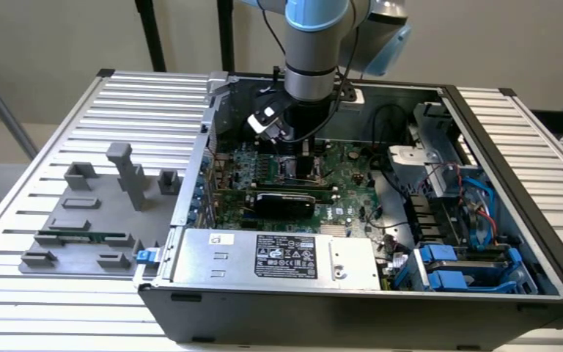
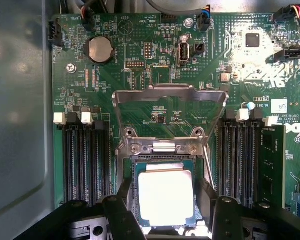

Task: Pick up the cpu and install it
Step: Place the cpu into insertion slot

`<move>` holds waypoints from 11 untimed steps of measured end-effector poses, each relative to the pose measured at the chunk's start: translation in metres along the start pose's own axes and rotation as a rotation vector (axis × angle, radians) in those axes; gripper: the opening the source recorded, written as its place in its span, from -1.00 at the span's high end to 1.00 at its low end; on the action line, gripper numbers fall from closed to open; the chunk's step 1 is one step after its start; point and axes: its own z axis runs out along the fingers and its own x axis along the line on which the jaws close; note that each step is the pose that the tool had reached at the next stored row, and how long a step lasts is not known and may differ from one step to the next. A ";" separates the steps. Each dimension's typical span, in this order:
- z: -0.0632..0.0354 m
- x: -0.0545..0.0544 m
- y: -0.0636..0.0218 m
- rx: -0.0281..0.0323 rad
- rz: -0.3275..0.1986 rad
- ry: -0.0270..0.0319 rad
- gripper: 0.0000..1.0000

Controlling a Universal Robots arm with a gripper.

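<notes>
The cpu (image 2: 165,197), a silvery square plate with a thin green rim, lies flat in the socket on the green motherboard (image 2: 140,75). The socket's metal load frame (image 2: 170,96) is swung up and back, away from the chip. My gripper (image 2: 166,192) hangs straight over the cpu, and its black fingers (image 2: 125,200) stand on either side of the chip, spread slightly wider than it. In the exterior view the gripper (image 1: 299,150) reaches down into the open computer case (image 1: 360,308), low over the board.
Black memory slots (image 2: 85,160) flank the socket, with a module (image 2: 271,165) seated in one. The power supply (image 1: 276,257) and blue drive bays (image 1: 457,271) fill the case's near side. On the exterior view's left, grey fixtures (image 1: 125,176) hold a green memory stick (image 1: 81,236).
</notes>
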 end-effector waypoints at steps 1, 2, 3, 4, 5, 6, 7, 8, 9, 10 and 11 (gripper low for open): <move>0.0000 0.000 -0.0001 0.0000 0.000 -0.0001 -0.25; 0.0000 0.000 -0.0005 0.0000 0.000 0.0000 -0.25; 0.0000 0.000 -0.0009 -0.0001 0.000 0.0001 -0.25; 0.0000 0.000 -0.0013 0.0000 0.000 0.0001 -0.25; -0.0001 0.000 -0.0018 0.0001 0.000 0.0004 -0.25; -0.0001 0.000 -0.0022 0.0001 0.000 0.0012 -0.25; -0.0001 0.000 -0.0025 0.0001 0.000 0.0029 -0.25; -0.0001 0.000 -0.0027 0.0002 0.000 0.0054 -0.25; -0.0001 0.000 -0.0029 0.0003 0.000 0.0093 -0.25; -0.0001 0.000 -0.0031 0.0005 0.000 0.0135 -0.25; -0.0001 0.000 -0.0033 0.0006 0.001 0.0166 -0.25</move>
